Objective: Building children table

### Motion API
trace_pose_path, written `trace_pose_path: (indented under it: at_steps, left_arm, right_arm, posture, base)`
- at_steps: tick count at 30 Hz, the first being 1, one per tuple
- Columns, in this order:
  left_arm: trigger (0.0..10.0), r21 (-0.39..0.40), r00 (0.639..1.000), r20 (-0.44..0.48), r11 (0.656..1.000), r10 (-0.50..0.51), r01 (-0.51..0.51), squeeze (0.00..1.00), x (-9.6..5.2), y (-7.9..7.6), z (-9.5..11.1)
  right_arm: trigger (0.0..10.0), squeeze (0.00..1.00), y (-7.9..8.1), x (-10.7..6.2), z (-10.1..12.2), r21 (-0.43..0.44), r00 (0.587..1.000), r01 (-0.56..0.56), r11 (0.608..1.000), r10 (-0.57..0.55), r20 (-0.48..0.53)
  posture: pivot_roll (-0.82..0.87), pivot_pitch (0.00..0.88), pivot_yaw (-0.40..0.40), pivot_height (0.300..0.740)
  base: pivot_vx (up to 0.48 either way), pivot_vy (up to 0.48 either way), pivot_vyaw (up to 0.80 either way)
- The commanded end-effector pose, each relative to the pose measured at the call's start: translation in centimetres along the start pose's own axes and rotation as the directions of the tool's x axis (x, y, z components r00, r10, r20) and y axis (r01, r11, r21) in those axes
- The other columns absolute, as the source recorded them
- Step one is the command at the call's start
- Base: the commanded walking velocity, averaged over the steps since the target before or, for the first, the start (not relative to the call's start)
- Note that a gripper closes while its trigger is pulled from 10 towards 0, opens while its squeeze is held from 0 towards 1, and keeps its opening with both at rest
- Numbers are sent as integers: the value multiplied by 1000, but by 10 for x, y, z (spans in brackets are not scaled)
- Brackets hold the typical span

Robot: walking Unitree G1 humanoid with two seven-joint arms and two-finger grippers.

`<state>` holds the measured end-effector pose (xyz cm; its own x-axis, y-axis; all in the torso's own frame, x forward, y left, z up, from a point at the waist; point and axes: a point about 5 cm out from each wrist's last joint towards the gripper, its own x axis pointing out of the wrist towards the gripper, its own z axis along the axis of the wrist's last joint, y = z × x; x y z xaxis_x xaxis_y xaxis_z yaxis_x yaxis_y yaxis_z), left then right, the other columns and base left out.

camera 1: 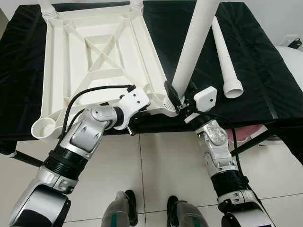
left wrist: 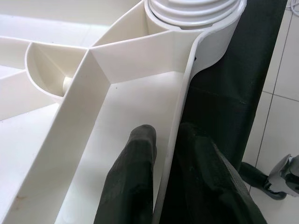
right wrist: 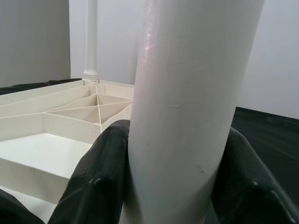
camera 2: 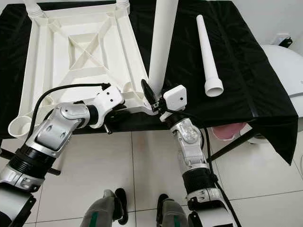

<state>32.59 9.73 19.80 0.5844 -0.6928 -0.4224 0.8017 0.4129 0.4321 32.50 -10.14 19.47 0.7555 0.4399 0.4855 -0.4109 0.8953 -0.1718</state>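
Right wrist view shows my right gripper pinching the leg, its top cut off; my left gripper clamps the tabletop rim

No readable text, labels, brands, numbers or signs anywhere.

Plain white plastic on the upturned table top, the upright leg and the loose leg near the right edge of the black cloth; plain white housings without lettering on both wrists, and unmarked black fingers in the wrist views.
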Motion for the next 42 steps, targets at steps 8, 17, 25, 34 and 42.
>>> trace_pose_path:
  at_steps: [8, 17, 25, 34, 42]
  left_arm:
    - [10000, 68, 996, 74, 997, -44, 39, 0, 1, -3, 21]
    - [10000, 68, 996, 73, 997, -43, 38, 0, 1, -2, 21]
    - [10000, 70, 996, 73, 997, -42, 37, 0, 1, -1, 21]
    - [10000, 71, 996, 74, 997, -39, 34, 0, 0, -1, 22]
    - [10000, 70, 997, 75, 997, -36, 31, 0, 0, 0, 22]
  right_arm:
    - [10000, 0, -5, -20, -24, 7, 983, 101, 995, -99, -152]
    - [10000, 0, -1, -19, -22, -5, 978, 139, 990, -138, -155]
    - [10000, 0, 1, -18, -20, -13, 976, 156, 988, -156, -154]
    - [10000, 0, 3, -17, -19, -30, 971, 178, 984, -180, -154]
    - [10000, 0, 5, -16, -18, -47, 964, 208, 977, -213, -157]
  posture:
    - [-78, 212, -2, 740]
    - [-77, 214, 0, 740]
    - [-76, 215, 1, 740]
    - [-74, 214, -2, 740]
    - [-74, 215, -4, 740]
  base:
    - [0, 0, 0]
    - [0, 0, 0]
    - [0, 0, 0]
    - [0, 0, 0]
    - [0, 0, 0]
